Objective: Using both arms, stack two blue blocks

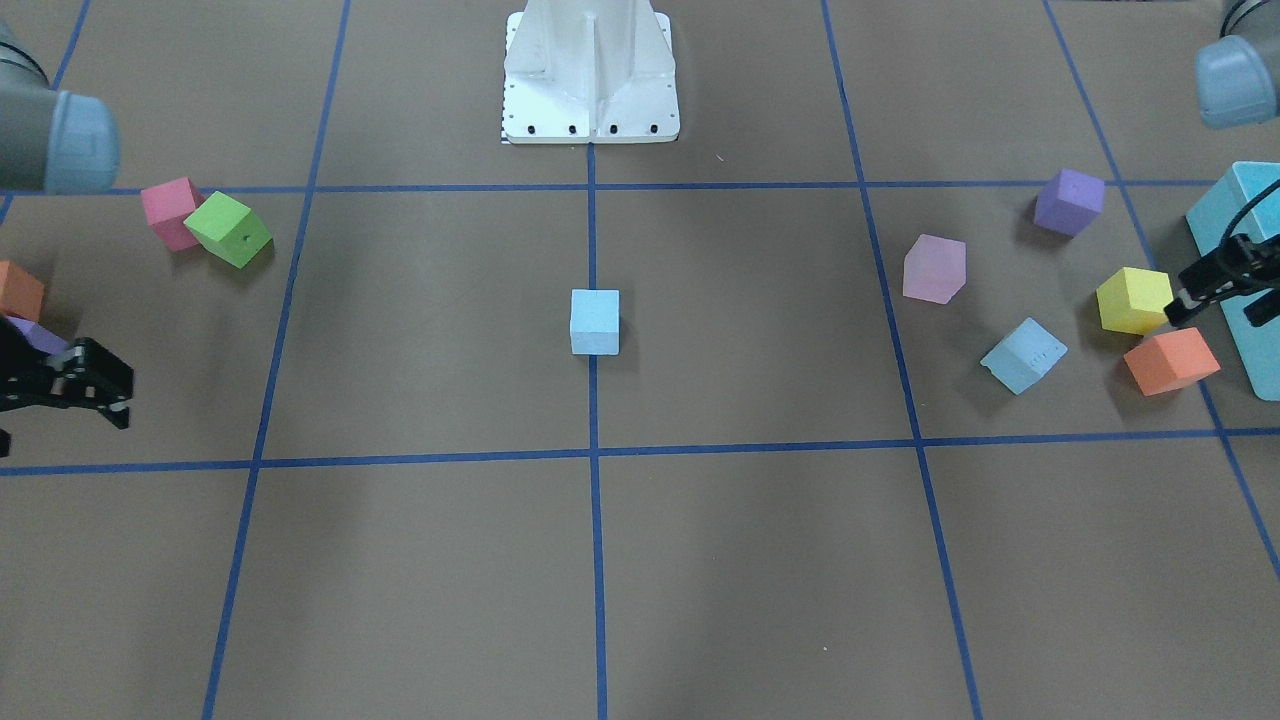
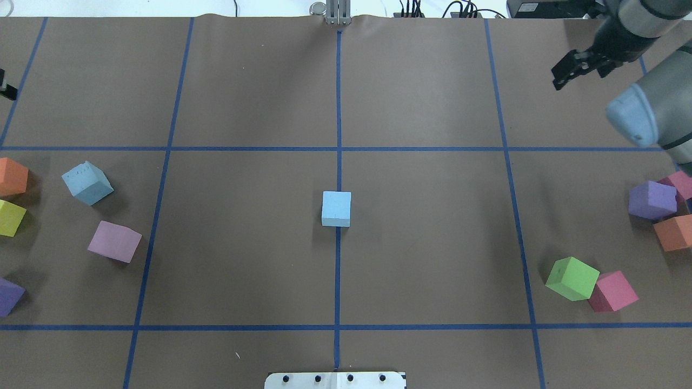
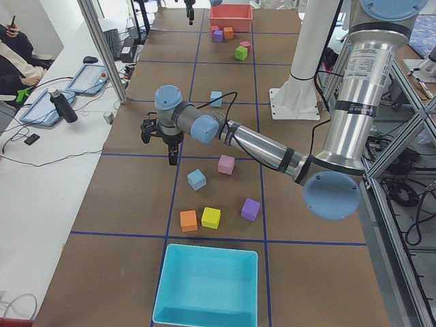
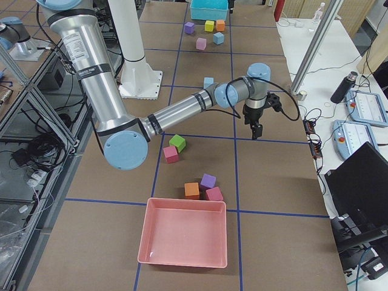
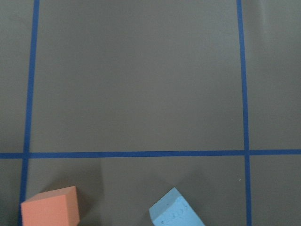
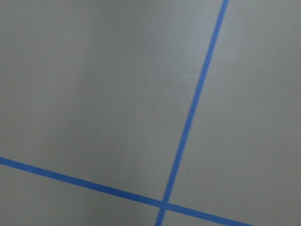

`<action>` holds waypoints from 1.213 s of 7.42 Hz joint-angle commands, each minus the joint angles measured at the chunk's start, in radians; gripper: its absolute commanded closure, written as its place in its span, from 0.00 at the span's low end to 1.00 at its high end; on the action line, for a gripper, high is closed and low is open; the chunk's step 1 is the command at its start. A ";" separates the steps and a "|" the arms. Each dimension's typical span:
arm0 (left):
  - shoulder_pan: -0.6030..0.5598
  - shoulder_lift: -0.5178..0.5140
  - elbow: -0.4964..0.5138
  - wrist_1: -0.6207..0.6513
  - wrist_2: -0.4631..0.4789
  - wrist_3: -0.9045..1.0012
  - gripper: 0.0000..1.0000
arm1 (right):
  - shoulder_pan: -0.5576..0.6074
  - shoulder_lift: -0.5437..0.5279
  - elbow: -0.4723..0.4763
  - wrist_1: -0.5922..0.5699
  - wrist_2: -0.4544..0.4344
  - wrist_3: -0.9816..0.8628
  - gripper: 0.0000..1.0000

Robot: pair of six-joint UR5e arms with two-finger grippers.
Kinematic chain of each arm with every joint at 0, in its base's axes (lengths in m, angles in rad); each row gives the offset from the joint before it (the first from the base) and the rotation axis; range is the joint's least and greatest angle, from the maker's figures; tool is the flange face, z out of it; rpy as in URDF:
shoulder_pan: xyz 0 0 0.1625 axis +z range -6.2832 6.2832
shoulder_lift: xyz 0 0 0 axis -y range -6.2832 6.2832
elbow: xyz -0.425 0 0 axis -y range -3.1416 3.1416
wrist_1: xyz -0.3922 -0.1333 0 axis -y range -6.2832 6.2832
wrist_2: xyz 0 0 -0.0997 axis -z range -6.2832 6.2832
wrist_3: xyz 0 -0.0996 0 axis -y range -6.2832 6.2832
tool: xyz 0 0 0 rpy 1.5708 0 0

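Note:
One sky-blue block (image 1: 595, 322) sits alone on the centre line of the table; it also shows in the overhead view (image 2: 336, 208). The other blue block (image 1: 1023, 355) lies turned among coloured cubes on my left side, and it shows too in the overhead view (image 2: 87, 182) and at the bottom edge of the left wrist view (image 5: 176, 214). My left gripper (image 1: 1222, 300) hovers open and empty just past that cluster, high over bare table. My right gripper (image 2: 581, 73) hovers open and empty over bare table on the far right, well away from both blue blocks.
Around the left blue block lie pink (image 2: 114, 241), yellow (image 2: 11, 218), orange (image 2: 12, 176) and purple (image 2: 10, 296) cubes, with a teal box (image 3: 208, 286) beyond. On the right side lie green (image 2: 572, 278), magenta (image 2: 612, 292), purple (image 2: 652, 200) and orange (image 2: 673, 232) cubes and a pink tray (image 4: 185, 242).

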 commanded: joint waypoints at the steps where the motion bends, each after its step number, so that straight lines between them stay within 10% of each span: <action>1: 0.143 0.051 -0.001 -0.058 0.109 -0.071 0.02 | 0.119 -0.141 -0.003 0.004 0.017 -0.119 0.00; 9: 0.232 0.113 0.062 -0.170 0.165 -0.476 0.02 | 0.130 -0.212 0.015 0.006 0.007 -0.105 0.00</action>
